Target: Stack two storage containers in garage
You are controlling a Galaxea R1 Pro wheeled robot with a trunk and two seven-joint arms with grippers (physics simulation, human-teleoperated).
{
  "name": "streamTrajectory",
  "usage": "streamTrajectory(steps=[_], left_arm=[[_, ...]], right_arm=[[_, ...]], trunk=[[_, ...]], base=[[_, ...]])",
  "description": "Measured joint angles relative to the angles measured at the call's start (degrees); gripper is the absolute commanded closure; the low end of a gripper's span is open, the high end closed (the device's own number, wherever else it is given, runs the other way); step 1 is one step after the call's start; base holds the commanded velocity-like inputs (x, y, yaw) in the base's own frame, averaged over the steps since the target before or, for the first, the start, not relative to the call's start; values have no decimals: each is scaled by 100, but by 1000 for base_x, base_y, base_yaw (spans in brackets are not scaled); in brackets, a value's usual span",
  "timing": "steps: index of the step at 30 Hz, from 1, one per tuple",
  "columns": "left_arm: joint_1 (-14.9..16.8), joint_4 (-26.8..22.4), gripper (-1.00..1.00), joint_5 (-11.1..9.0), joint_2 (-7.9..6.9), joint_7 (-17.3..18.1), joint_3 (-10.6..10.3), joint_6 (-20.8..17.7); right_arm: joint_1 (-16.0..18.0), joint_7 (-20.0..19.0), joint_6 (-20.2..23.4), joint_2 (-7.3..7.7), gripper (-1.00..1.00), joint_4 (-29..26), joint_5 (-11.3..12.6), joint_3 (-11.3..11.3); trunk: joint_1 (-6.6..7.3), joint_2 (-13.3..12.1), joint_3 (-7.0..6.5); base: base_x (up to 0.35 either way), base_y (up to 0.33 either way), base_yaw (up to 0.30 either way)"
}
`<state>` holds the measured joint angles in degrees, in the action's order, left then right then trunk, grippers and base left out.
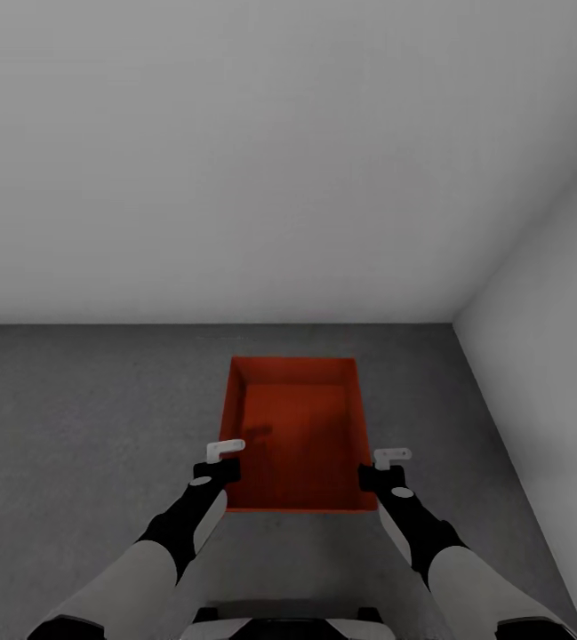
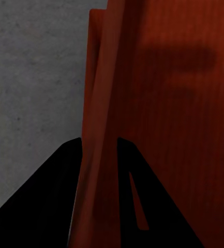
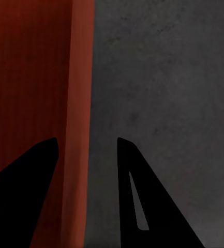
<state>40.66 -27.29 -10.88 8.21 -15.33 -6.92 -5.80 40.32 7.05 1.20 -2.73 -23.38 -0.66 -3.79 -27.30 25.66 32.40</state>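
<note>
In the head view, 1 orange-red storage container (image 1: 295, 436) is held up above the dark grey concrete floor (image 1: 84, 427) of the garage. It is close to the corner where the pale grey back wall (image 1: 235, 160) meets the side wall (image 1: 546, 329). The bin is open on top and you can see its flat inside. The left claw (image 1: 224, 460) is at the bin's left side wall, near the front corner. The right claw (image 1: 386, 466) is at the bin's right side wall, also near the front corner. Both arms reach forward from the bottom of the picture, 1 on each side of the bin.

In the left wrist view, the left claw (image 2: 99, 150) has 2 dark fingers (image 2: 143, 191), 1 on each side of the bin's thin red wall (image 2: 99, 129). The wall fills the gap between them, so the claw is closed on the wall. The red inside of the bin is on 1 side and the grey floor (image 2: 34, 77) on the other.

In the right wrist view, the right claw (image 3: 86, 147) also has 1 dark finger (image 3: 137, 186) on each side of the bin's red wall (image 3: 80, 103). There is a gap of grey floor (image 3: 163, 77) between the wall and the outer finger. I cannot tell if this claw is squeezing the wall or just around it.
</note>
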Motion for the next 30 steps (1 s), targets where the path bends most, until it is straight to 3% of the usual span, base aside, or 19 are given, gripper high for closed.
streamTrajectory(steps=[6,11,17,22,30], left_arm=[[0,0,100,1,-10,16,8,-6],[-1,-4,100,-7,95,-147,-52,-18],[0,-128,100,-3,51,-146,-102,-158],[1,-141,100,8,-93,64,-32,-183],[0,-143,100,-1,38,-137,-105,-176]], right_arm=[[0,15,4,-10,100,1,1,-5],[1,-139,14,92,100,3,2,54],[1,-124,16,52,100,4,4,106],[0,64,15,-91,100,3,-9,68],[0,-114,16,40,100,2,4,110]], trunk=[[0,0,5],[0,0,5],[0,0,5],[0,0,5],[0,0,5]], base=[[0,0,21],[0,0,195],[0,0,240],[0,0,65],[0,0,5]])
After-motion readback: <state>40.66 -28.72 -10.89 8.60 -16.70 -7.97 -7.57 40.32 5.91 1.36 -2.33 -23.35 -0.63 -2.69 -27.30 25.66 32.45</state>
